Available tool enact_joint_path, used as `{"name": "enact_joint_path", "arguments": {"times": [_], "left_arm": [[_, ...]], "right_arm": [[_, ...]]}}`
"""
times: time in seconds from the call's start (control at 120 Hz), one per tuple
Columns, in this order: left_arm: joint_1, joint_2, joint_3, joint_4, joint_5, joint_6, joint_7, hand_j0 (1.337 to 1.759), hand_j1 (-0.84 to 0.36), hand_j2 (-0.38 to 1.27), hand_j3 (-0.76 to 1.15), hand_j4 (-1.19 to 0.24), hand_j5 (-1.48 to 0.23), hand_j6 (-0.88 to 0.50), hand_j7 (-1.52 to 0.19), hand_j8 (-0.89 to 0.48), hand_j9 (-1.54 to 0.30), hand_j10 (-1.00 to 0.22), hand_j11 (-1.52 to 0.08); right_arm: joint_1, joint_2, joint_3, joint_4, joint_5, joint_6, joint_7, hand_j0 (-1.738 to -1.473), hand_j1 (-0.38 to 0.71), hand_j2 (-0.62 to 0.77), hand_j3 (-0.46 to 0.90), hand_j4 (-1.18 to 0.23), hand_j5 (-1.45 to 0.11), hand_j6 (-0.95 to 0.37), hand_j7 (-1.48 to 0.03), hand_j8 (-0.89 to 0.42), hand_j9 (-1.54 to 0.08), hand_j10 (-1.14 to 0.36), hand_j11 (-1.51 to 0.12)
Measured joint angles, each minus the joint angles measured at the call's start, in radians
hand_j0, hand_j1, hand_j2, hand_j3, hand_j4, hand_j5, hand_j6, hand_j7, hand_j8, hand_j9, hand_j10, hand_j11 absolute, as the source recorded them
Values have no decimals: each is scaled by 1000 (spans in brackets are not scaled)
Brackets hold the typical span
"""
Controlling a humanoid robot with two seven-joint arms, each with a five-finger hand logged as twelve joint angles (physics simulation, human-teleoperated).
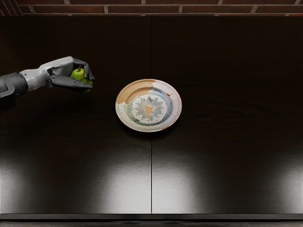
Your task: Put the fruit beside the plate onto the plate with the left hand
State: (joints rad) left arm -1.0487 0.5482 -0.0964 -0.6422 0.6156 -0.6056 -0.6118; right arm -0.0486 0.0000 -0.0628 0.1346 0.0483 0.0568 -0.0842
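Observation:
A small green fruit (pixel 79 75) with a short stem sits inside my left hand (pixel 79 75), whose dark fingers curl around it from above and below. The hand and fruit are at the left of the dark table, well left of the plate. The round ceramic plate (pixel 124 94), tan-rimmed with a blue-green star pattern in its middle, lies near the table's centre with nothing on it. I cannot tell whether the fruit is lifted off the table or still touching it. My left arm comes in from the left edge.
The dark glossy table (pixel 213 165) has a seam running down its middle. A brick wall (pixel 151 7) borders the far edge.

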Motion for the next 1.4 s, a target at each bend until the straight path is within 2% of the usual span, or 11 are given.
{"name": "enact_joint_path", "arguments": {"times": [0.333,0.408,0.717,0.85,1.258,1.4], "left_arm": [[-34,-6,2,-153,-25,1,1,1634,-440,125,-1,-839,-1203,-549,-1213,-258,-1212,-242,-1215],[-37,-39,3,-185,-27,1,1,1634,-441,123,-1,-841,-1198,-553,-1213,-259,-1215,-235,-1211],[-69,-127,7,-233,-29,2,1,1634,-431,110,-1,-851,-1178,-575,-1200,-273,-1215,-256,-1208],[-91,-184,22,-195,-20,2,1,1633,-437,125,-1,-855,-1170,-579,-1190,-273,-1209,-256,-1211],[-103,-322,57,23,65,1,1,1632,-441,145,-1,-860,-1160,-586,-1182,-273,-1208,-253,-1216],[-103,-341,68,58,87,2,1,1632,-445,153,-1,-862,-1156,-571,-1181,-271,-1209,-253,-1218]], "right_arm": [[0,0,0,0,0,0,0,-1658,-320,-4,0,-24,-31,-24,-31,-24,-31,-23,-31],[0,0,0,0,0,0,0,-1658,-320,-4,0,-24,-31,-24,-31,-24,-31,-23,-31],[0,0,0,0,0,0,0,-1658,-320,-4,0,-24,-31,-24,-31,-24,-31,-23,-31],[0,0,0,0,0,0,0,-1658,-320,-4,0,-24,-31,-24,-31,-24,-31,-23,-31],[0,0,0,0,-1,0,0,-1658,-320,-4,0,-24,-31,-24,-31,-24,-31,-23,-31],[0,0,0,0,-1,0,0,-1658,-320,-4,0,-24,-31,-24,-31,-24,-31,-23,-31]]}}
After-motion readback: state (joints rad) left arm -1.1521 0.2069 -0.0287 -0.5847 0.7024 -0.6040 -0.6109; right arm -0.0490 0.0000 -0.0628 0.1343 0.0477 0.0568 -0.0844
